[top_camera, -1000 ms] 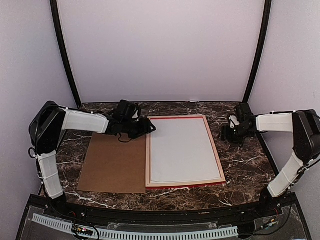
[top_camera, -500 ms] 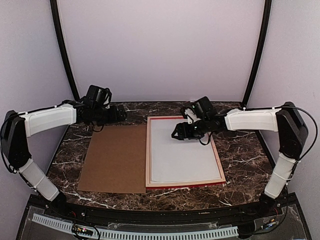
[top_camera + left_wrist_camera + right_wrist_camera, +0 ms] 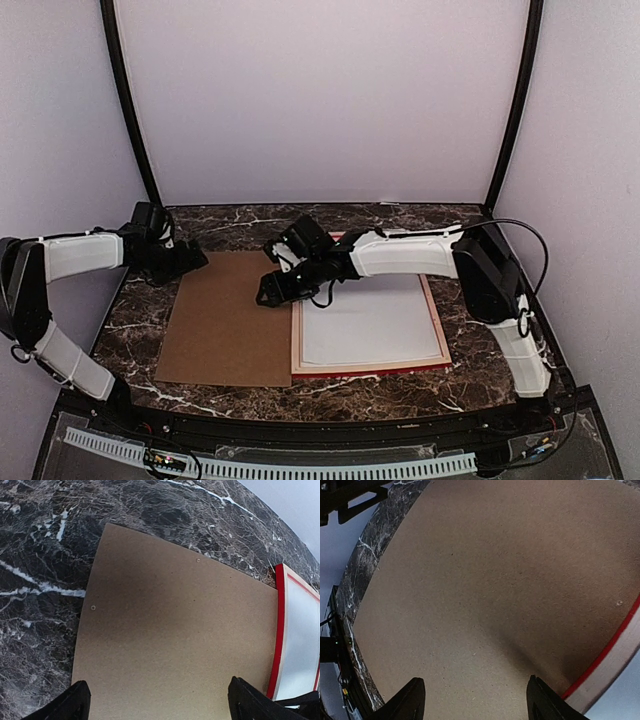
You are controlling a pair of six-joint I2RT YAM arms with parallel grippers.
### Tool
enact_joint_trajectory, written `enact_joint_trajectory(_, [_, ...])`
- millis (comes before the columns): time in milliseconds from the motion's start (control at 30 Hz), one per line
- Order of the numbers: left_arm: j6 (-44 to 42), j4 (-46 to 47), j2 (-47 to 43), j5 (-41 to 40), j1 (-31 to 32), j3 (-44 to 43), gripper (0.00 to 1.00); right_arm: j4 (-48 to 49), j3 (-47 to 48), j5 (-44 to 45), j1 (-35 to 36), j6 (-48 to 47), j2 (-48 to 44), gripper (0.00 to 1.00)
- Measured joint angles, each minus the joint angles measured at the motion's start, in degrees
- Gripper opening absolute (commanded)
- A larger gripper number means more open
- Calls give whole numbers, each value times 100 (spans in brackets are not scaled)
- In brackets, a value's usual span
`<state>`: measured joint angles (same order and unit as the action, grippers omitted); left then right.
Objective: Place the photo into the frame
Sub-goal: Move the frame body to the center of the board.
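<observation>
Currently I am watching both grippers, and each is showing widely parted fingers with nothing between them. The right gripper (image 3: 475, 685) is hanging over the brown backing board (image 3: 228, 320). Its two dark fingertips are bracketing bare board, and the red edge of the frame (image 3: 605, 662) is running just beside them at the lower right of its wrist view. From above, that arm is spanning the far part of the frame, with its gripper sitting over the board's right edge. The left gripper (image 3: 159, 692) is pointing down at the board from beyond its far-left corner, fingers spread and gripping nothing. The frame is lying flat on the dark marble table (image 3: 480, 330), to the right of the board and touching it along one long side. Its pale wood rails are facing up, with a red strip showing at the near and far edges. A white sheet (image 3: 370, 318) is filling the frame's opening; I cannot tell whether it is the photo lying face down.
</observation>
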<state>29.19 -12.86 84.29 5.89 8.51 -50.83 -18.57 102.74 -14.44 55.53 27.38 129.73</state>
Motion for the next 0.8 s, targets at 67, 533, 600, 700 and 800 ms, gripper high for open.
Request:
enact_joint_trajectory(67, [39,48,-13,85,-149,111,99,-184,286,4,87,2,236,70])
enact_joint_trajectory(533, [153,205,-52,-83,-393,483,99,-1255,944,586,59,0,619,71])
enact_joint_trajectory(600, [153,208,-55,-125,-393,492,99,-1375,966,721,33,-24,619,71])
enact_joint_trajectory(700, [151,238,-55,-195,-413,533,99,-1523,977,914,-22,-52,619,71])
enact_joint_trajectory(800, [149,273,-52,-227,-415,619,99,-1613,946,1054,-96,-63,619,71])
